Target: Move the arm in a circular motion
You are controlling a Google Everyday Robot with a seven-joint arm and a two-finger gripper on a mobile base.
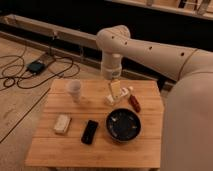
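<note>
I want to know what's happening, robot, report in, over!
Tan gripper high over the wooden table. Cream-white tubular arm bends down from the right. White bottle lying right by gripper, white cup nearby.

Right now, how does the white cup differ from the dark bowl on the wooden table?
The white cup is pale; the dark bowl is nearly black. The cup is narrow and tall, the bowl wide and shallow. The cup stands at the table's far left, the bowl nearer the front right. Both sit upright on the wooden table. The arm holds its gripper over the table's far side, right of the cup.
</note>
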